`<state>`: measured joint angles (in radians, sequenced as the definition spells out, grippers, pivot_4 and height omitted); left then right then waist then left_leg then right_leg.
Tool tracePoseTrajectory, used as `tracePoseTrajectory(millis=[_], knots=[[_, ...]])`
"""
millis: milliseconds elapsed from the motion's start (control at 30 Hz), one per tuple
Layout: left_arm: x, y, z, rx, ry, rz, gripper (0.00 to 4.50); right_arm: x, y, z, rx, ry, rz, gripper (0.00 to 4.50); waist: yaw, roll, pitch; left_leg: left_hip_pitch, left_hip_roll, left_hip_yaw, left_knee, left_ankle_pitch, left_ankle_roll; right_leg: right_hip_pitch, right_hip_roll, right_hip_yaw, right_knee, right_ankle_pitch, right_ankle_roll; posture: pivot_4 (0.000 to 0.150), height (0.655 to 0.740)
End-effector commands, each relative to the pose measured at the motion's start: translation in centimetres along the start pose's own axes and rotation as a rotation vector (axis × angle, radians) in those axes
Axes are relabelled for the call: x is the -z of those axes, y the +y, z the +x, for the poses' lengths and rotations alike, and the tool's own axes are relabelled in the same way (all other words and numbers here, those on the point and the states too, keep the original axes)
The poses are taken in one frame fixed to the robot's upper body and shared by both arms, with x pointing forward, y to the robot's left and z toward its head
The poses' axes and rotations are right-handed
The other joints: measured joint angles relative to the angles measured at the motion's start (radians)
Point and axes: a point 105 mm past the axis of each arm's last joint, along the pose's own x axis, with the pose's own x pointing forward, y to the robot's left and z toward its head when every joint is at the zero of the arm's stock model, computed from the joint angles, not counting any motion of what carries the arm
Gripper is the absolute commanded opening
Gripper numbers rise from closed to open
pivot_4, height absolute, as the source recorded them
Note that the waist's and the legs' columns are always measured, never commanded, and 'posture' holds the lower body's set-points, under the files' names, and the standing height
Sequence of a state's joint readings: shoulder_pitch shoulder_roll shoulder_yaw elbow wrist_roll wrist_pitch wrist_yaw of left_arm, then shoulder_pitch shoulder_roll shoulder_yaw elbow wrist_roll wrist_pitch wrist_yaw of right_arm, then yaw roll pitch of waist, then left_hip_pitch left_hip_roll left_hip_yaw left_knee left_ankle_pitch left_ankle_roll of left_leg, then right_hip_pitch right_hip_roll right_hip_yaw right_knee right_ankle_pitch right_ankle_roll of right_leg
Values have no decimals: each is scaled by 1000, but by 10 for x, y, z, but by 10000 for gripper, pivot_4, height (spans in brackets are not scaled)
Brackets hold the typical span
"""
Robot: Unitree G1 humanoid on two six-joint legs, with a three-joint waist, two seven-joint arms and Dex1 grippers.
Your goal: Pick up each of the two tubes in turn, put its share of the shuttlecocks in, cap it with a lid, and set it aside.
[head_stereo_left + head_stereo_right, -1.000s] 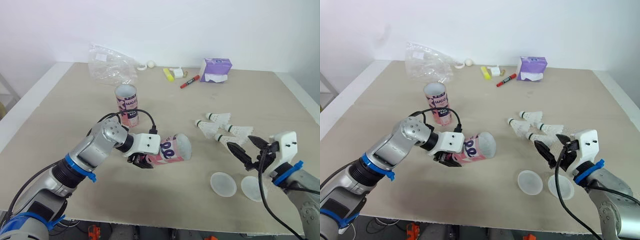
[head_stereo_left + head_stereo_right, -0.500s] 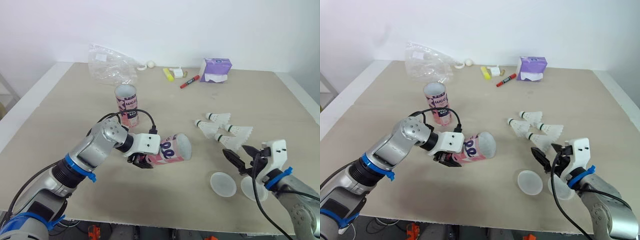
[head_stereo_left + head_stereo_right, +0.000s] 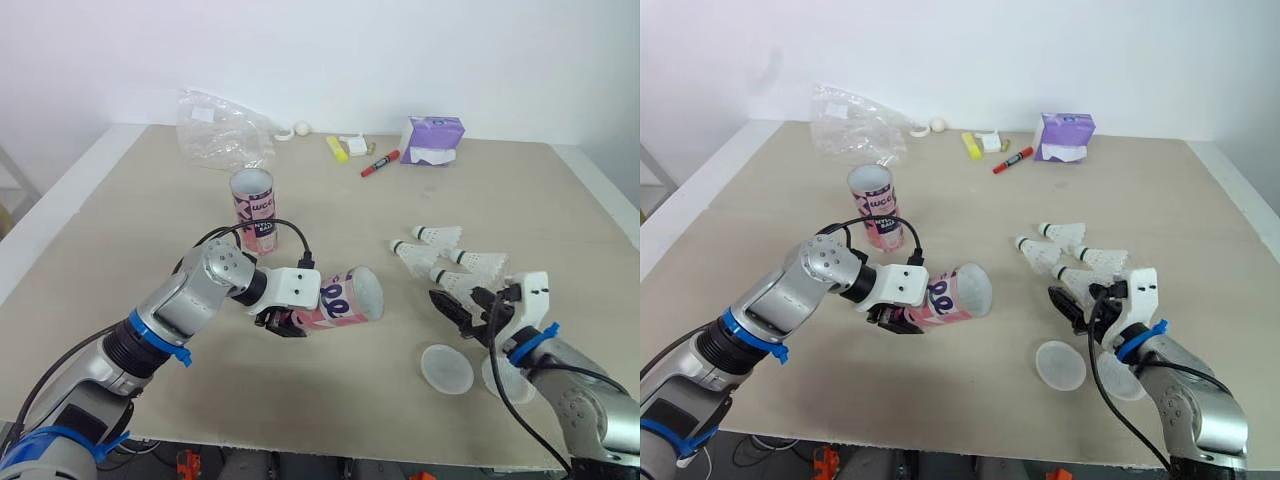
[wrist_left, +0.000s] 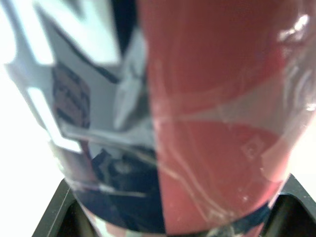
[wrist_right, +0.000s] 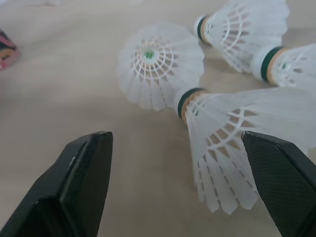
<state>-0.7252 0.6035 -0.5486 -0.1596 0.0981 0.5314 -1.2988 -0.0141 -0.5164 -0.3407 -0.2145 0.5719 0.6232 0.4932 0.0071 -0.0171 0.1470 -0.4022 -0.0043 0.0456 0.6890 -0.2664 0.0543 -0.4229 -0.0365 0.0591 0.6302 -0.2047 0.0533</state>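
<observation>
My left gripper (image 3: 284,318) is shut on a pink tube (image 3: 338,298), held on its side just above the table with its open mouth facing right; its label shows close up in the left wrist view (image 4: 197,113). A second pink tube (image 3: 253,206) stands upright behind it. Several white shuttlecocks (image 3: 441,236) lie at the right. My right gripper (image 3: 461,308) is open, low over the table, with its fingertips at the nearest shuttlecock (image 5: 232,123). Two round translucent lids (image 3: 446,367) (image 3: 504,379) lie flat near the front edge, beside my right arm.
A crumpled clear plastic bag (image 3: 221,130) lies at the back left. Along the back are a white ball (image 3: 301,128), a yellow item (image 3: 337,149), a red marker (image 3: 379,163) and a purple tissue pack (image 3: 432,140).
My right gripper has dropped lower and moved left, closing in on the nearest shuttlecock. The left gripper and its tube have stayed put.
</observation>
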Motion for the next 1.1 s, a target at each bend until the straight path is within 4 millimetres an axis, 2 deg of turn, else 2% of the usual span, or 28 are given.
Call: tracePoseTrajectory(millis=[33, 233, 267, 400, 567, 700, 800, 867, 1000, 1100], knots=[[11, -8, 10, 32, 34, -41, 28676, -10, -1, 6, 3, -40, -24, 31942, 0, 0, 0, 0, 0, 0, 0, 0, 0, 0, 0, 0, 0, 0, 0, 1500, 7400], [12, -9, 9, 28, 35, -45, 28676, -12, -8, 10, 32, -43, -29, 3174, 0, 0, 0, 0, 0, 0, 0, 0, 0, 0, 0, 0, 0, 0, 0, 1500, 7400], [12, -10, 9, 28, 36, -45, 28676, -12, -8, 10, 32, -43, -30, 662, 0, 0, 0, 0, 0, 0, 0, 0, 0, 0, 0, 0, 0, 0, 0, 1500, 7400], [12, -11, 10, 31, 36, -48, 28676, -16, -5, 6, 18, -50, -61, 662, 0, 0, 0, 0, 0, 0, 0, 0, 0, 0, 0, 0, 0, 0, 0, 1500, 7400], [13, -11, 10, 33, 38, -46, 28676, -26, 11, -11, -56, -51, -192, 662, 0, 1, 0, 0, 0, -1, 0, 0, 0, 0, 1, 0, 0, 0, 1, 1500, 7400], [13, -10, 10, 33, 37, -45, 28676, -53, 32, -39, -168, -69, -377, 662, 0, 2, 0, 0, -1, -1, 0, 0, 0, 0, 0, 0, 0, -1, 1, 1500, 7400], [14, -9, 10, 36, 39, -42, 28676, -79, 53, -51, -266, -92, -514, 662, 0, 2, 0, 0, 0, -1, 0, 0, 0, 1, 1, 0, 0, 0, 2, 1500, 7400], [13, -8, 10, 38, 38, -40, 28676, -93, 78, -60, -391, -99, -686, 662, 0, 1, 0, 1, 0, -1, 0, 0, 0, 1, 1, 0, 0, 0, 2, 1500, 7400], [13, -6, 11, 43, 38, -34, 28676, -92, 119, -69, -606, -77, -926, 662, 0, 2, 0, 1, 0, -4, 0, 0, 0, 3, 2, -2, 0, 0, 1, 1500, 7400], [12, -4, 12, 44, 36, -31, 28676, -87, 133, -68, -671, -69, -1009, 662, 2, 0, 0, 1, 0, -6, 0, 0, 0, 3, 2, -3, 0, -1, 0, 1500, 7400]])
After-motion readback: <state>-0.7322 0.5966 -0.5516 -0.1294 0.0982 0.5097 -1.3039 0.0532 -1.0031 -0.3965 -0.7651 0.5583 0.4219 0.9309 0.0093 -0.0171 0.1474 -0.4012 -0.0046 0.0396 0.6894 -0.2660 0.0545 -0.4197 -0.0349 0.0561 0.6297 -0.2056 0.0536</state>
